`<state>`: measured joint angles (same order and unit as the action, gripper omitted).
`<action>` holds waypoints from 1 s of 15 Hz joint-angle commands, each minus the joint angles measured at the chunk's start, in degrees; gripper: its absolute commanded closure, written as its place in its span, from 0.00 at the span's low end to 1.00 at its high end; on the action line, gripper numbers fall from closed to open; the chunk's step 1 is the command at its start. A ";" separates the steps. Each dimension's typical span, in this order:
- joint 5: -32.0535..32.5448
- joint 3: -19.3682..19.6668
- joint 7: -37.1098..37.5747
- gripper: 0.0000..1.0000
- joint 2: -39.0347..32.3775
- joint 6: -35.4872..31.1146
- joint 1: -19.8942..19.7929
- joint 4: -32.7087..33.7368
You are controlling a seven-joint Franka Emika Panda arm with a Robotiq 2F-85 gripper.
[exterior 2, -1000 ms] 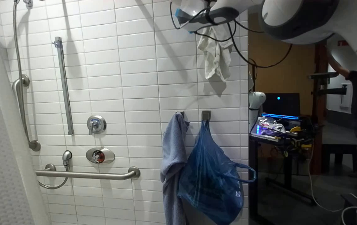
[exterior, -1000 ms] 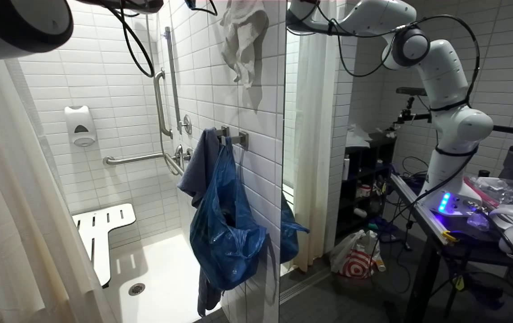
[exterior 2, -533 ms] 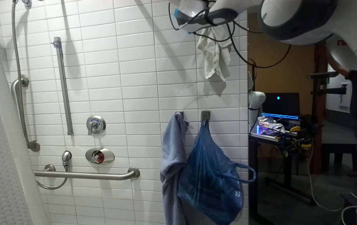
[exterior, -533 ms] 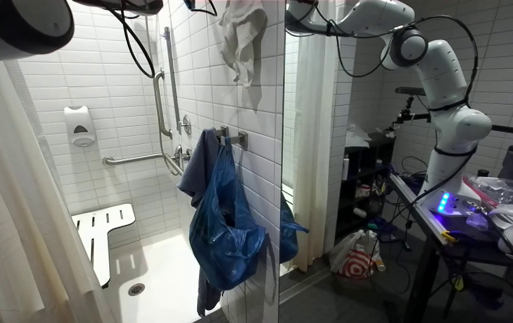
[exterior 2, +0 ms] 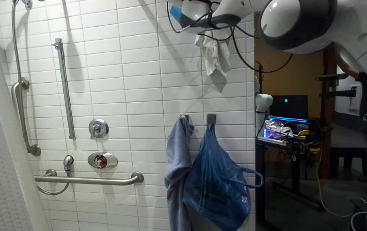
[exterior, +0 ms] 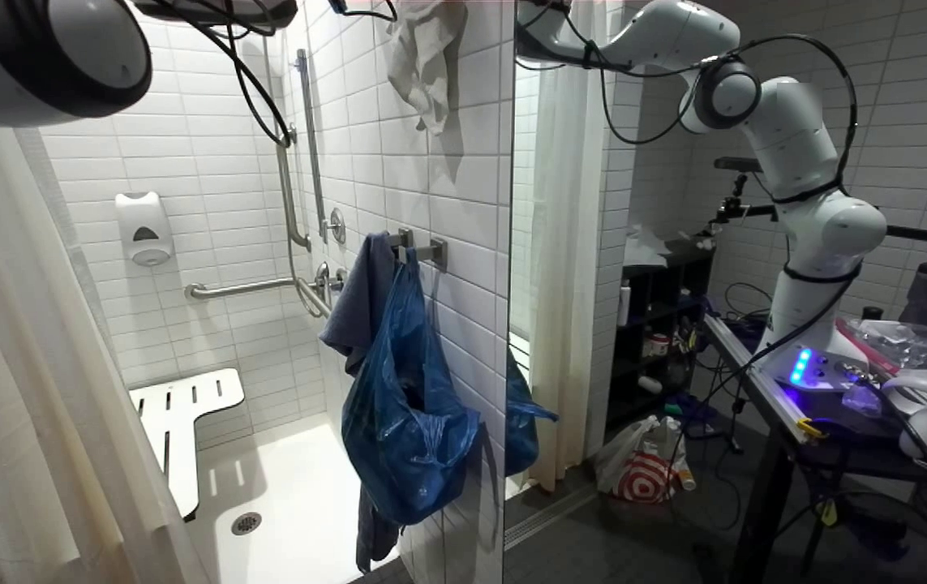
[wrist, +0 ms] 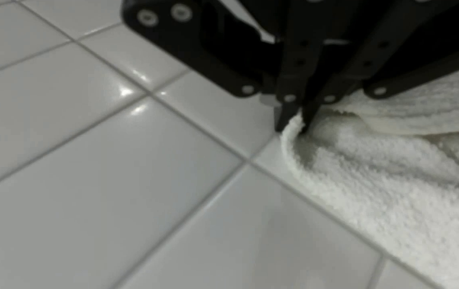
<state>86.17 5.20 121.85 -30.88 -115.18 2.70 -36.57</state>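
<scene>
Claw (wrist: 292, 127): in the wrist view you have it drawn tight together, its tips pinching a corner of the white cloth (wrist: 378, 200).
White cloth: it trails from the claw in loose folds, close to the tiled wall (wrist: 92, 168); whether it presses on the tiles, you cannot tell. In both exterior views you find it hanging high up, well above the hooks (exterior 2: 211, 118).
Arm (exterior 2: 231, 19): in an exterior view it passes in front of the cloth's upper end, so the grip itself is hidden from you there.
Hooks: one carries a blue-grey towel (exterior 2: 178, 154), the one beside it a blue bag (exterior 2: 217, 189); neither touches your claw.
Grab bar (exterior 2: 87, 180): fixed to the same wall, well apart from the cloth.
Cloth, done so far: judging by how things lie, you have a secure-looking hold and the cloth is up at the wall.
Cloth, left: it is not let go and not spread flat; how much of the work remains, you cannot judge from here.
</scene>
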 commanded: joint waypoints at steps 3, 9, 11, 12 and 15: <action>2.07 0.26 -0.40 0.99 -3.91 -8.95 -0.15 6.89; 1.88 0.26 -0.76 0.99 -4.92 -14.20 -0.06 8.85; 1.49 -0.11 -1.48 0.99 -4.74 -16.81 -0.22 8.40; 1.23 -0.31 -2.03 0.99 -4.64 -18.42 -0.39 8.08; -0.13 -1.40 -4.30 0.99 -4.01 -24.28 -1.51 6.77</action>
<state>86.94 4.83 120.00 -34.80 -134.81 2.36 -30.26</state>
